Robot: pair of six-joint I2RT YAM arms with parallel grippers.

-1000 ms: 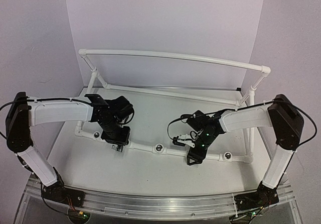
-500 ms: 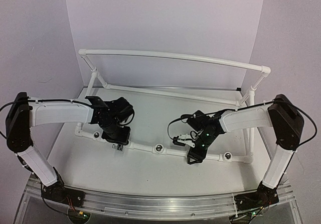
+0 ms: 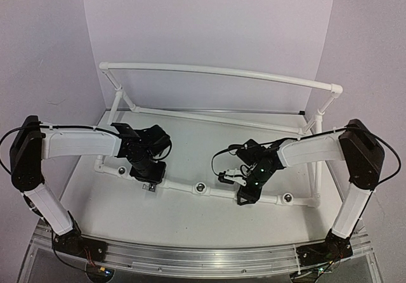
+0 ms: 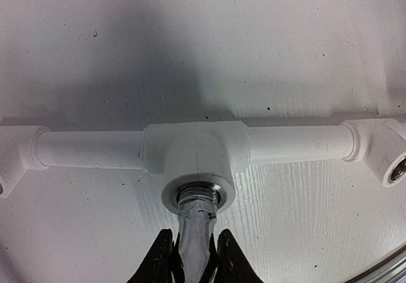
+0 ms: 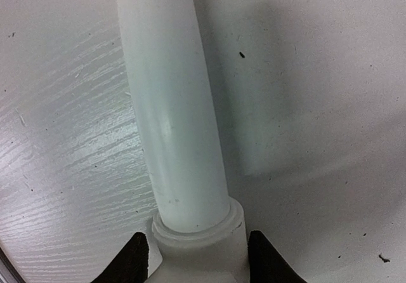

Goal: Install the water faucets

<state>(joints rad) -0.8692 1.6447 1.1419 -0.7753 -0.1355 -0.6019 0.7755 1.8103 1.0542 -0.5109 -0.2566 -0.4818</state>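
Left wrist view: we saw the water faucet, silvery and threaded at its end, seated in the mouth of a white tee fitting, entering from 6 o'clock. The left gripper pinched the faucet's stem, a black finger tight on each side. A second socket stood open at 3 o'clock on the same rail.

Top view: this gave us the layout but little of the grip. The white pipe frame stood on the table. The left arm hid most of the faucet on the near rail, toward 9 o'clock. The right gripper sat on the same rail toward 4 o'clock, between two open sockets.

Right wrist view: a plain pipe ran from 12 o'clock down into a collar at 6 o'clock. Fingertips flanked the collar, one on each side. We could not tell whether they pressed on it or stood just beside it. No faucet showed here.
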